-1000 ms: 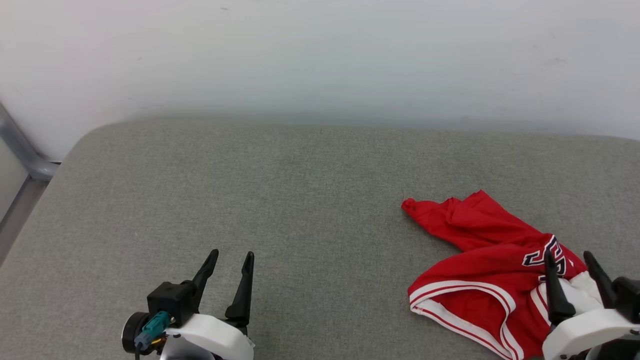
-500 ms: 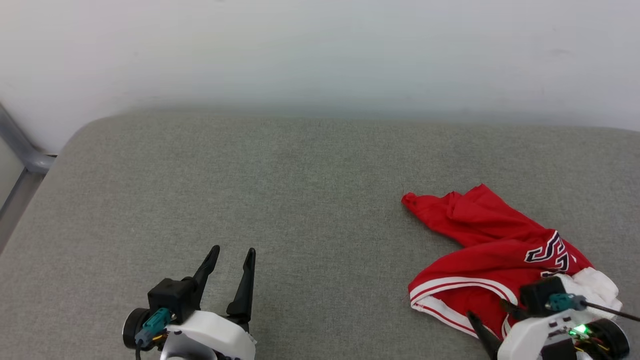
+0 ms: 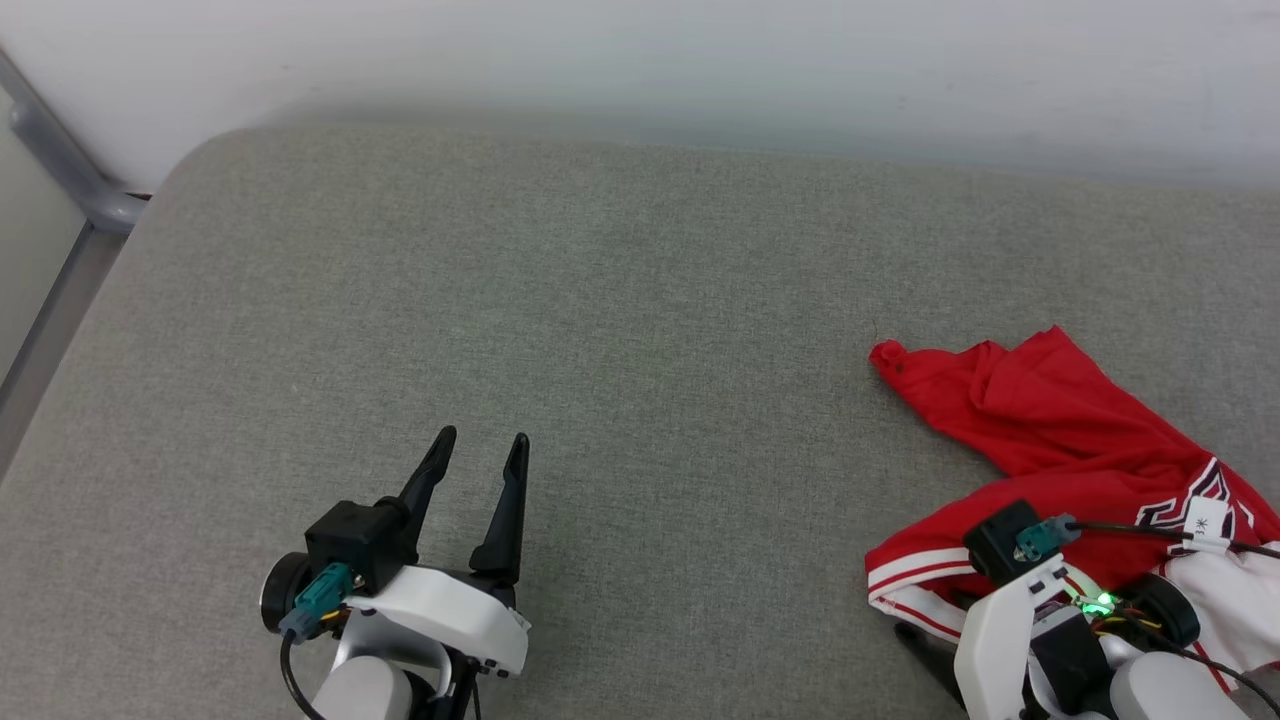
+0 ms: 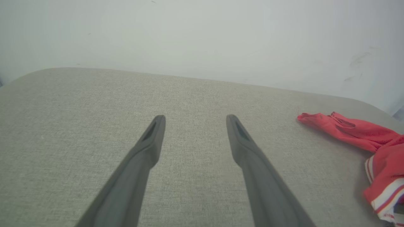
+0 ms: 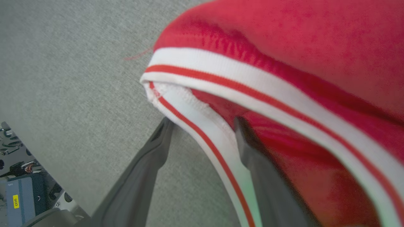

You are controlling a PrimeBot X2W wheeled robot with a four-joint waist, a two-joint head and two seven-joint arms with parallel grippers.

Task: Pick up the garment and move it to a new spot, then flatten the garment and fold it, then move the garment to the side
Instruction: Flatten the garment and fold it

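The garment [image 3: 1050, 430] lies crumpled at the right of the grey cushion, red with a striped trim and dark lettering [image 3: 1195, 505] near the right edge. My right arm's wrist [image 3: 1040, 600] hangs over its near edge, pointing down. In the right wrist view my right gripper [image 5: 202, 123] is open, and the white and red trim [image 5: 202, 126] of the garment [image 5: 284, 47] runs between its fingers. My left gripper [image 3: 482, 438] stands open and empty over bare cushion, far left of the garment [image 4: 350, 132].
The grey fabric cushion [image 3: 600, 300] spans the head view, with a white wall behind it. A grey metal frame bar [image 3: 60, 165] stands at the upper left corner. Parts of my base [image 5: 19, 195] show past the cushion's near edge.
The head camera has tilted and shifted the whole picture. My right gripper has turned from pointing forward to pointing down and now straddles the garment's striped trim. The left gripper holds its pose.
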